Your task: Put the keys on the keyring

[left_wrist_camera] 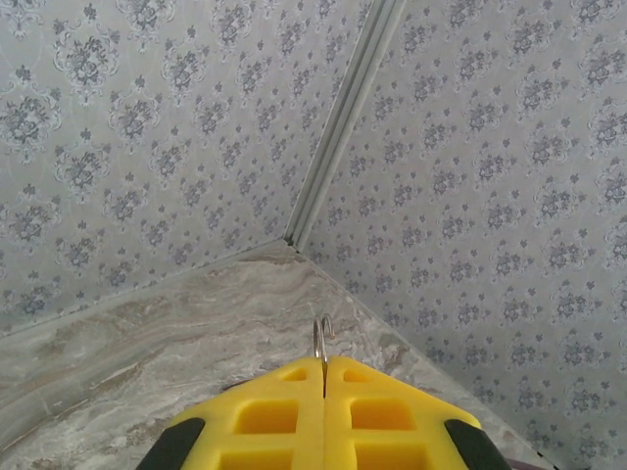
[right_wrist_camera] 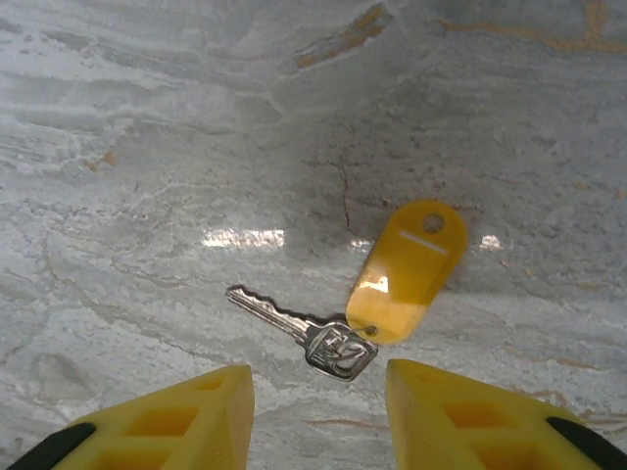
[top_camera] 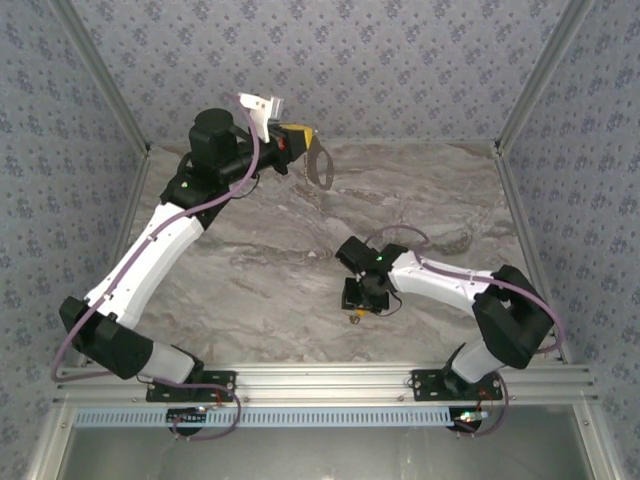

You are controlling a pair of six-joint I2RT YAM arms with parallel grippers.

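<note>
The keys, a silver key [right_wrist_camera: 294, 318] joined to a yellow oblong tag [right_wrist_camera: 407, 269], lie flat on the marble table. My right gripper [right_wrist_camera: 318, 411] hovers just above them, open, with the key head between and slightly ahead of its yellow fingers. From above, the keys [top_camera: 356, 319] are a tiny yellow speck under the right gripper [top_camera: 358, 303]. The keyring [top_camera: 319, 166], a grey metal loop, hangs in the air at the back middle. My left gripper [top_camera: 299, 137] is shut on it. A thin curved edge of the keyring [left_wrist_camera: 320, 338] pokes out between the closed tips of the left gripper [left_wrist_camera: 324, 377].
Patterned walls enclose the marble table [top_camera: 260, 270] on three sides, with a corner post [left_wrist_camera: 338, 122] well ahead of the left wrist. An aluminium rail [top_camera: 330, 380] runs along the near edge by the arm bases.
</note>
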